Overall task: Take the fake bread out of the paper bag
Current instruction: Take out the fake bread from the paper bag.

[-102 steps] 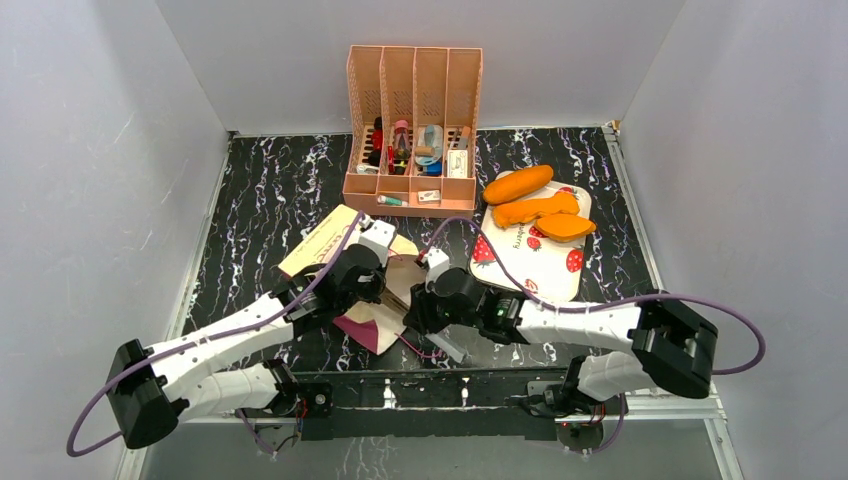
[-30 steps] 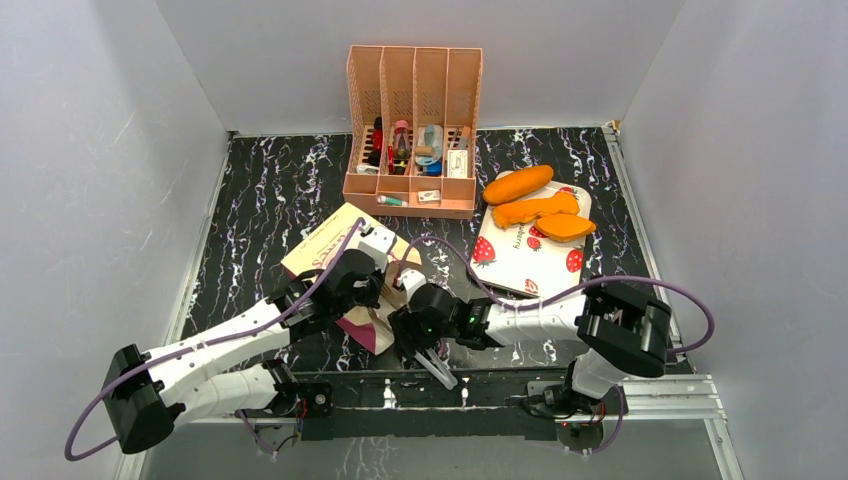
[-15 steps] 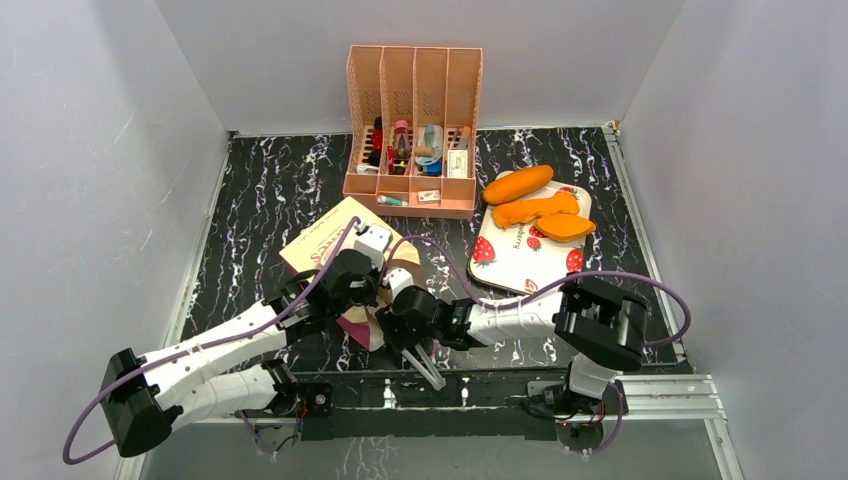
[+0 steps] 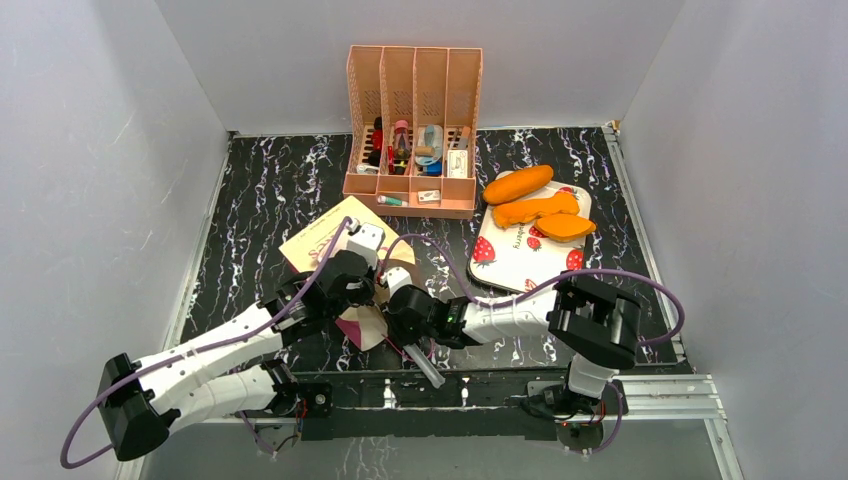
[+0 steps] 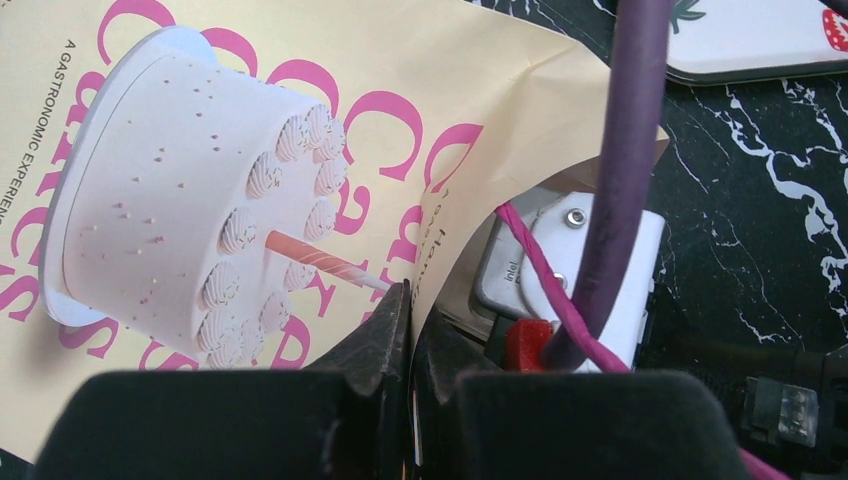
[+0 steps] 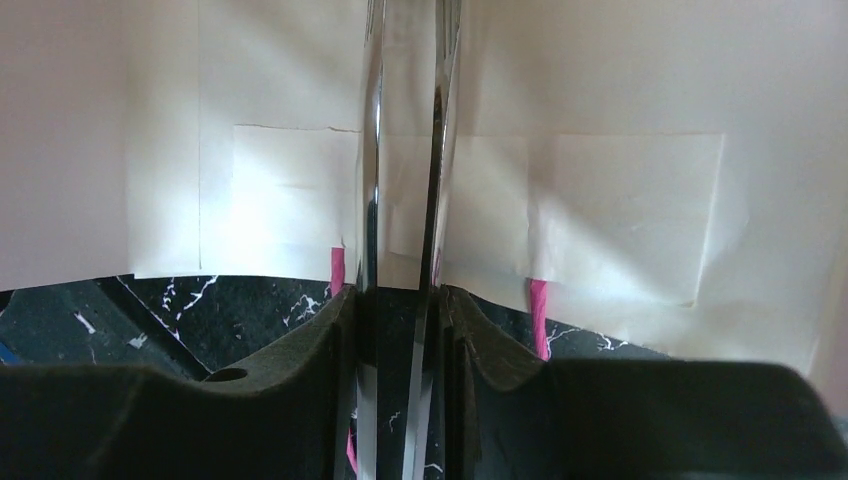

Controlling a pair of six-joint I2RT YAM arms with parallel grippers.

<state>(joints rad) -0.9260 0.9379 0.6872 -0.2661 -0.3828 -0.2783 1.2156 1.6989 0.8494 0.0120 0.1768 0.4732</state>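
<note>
Evidently the left gripper (image 5: pixel 398 292) pinches the rim of the paper bag (image 4: pixel 318 238), near the surface's middle, to prop its mouth open. The right gripper (image 6: pixel 400 250) probes inside, jaws closed on metal tongs; the fake bread (image 4: pixel 535 209) lies on the tray (image 4: pixel 520 270), toward the right rear corner.

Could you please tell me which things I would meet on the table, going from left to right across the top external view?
paper bag → peach organiser → strawberry-print tray, which carries the fake bread
</note>
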